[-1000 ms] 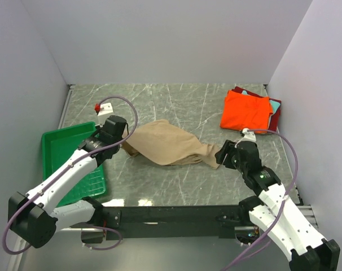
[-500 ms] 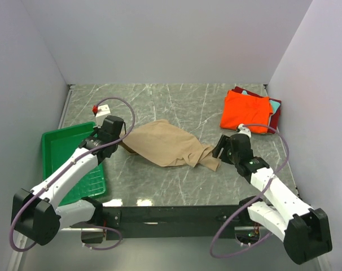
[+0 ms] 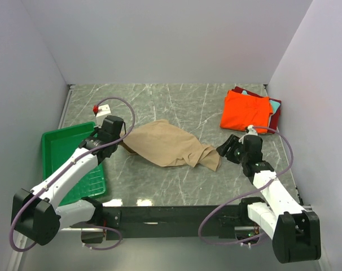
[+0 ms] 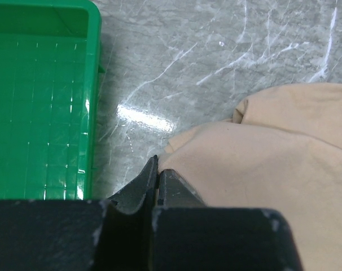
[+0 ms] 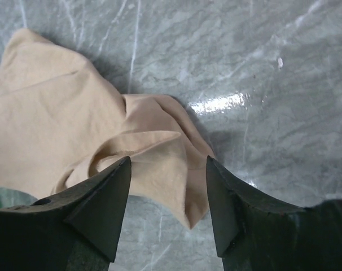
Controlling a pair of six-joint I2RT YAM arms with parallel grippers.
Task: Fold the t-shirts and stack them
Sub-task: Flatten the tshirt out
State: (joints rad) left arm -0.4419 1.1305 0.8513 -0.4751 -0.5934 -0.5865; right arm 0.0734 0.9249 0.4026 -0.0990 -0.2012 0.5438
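A crumpled tan t-shirt (image 3: 168, 144) lies mid-table. My left gripper (image 3: 122, 144) is shut at its left edge; in the left wrist view the closed tips (image 4: 158, 169) pinch the hem of the tan cloth (image 4: 272, 164). Just off the shirt's right end is my right gripper (image 3: 225, 149), open. In the right wrist view it (image 5: 168, 164) hovers over the pointed corner of the shirt (image 5: 58, 113) without touching it. A folded orange t-shirt (image 3: 245, 111) tops a dark red one (image 3: 276, 108) and a teal one (image 3: 245, 92) at the back right.
A green plastic tray (image 3: 55, 152) sits at the left by my left arm, and its rim (image 4: 95, 113) shows in the left wrist view. A small white block with a red part (image 3: 103, 108) is mounted on my left gripper. White walls close in three sides.
My right gripper has moved slightly right and back, off the shirt's right end, which now lies loose on the table. My left gripper came down a little with the shirt's left edge.
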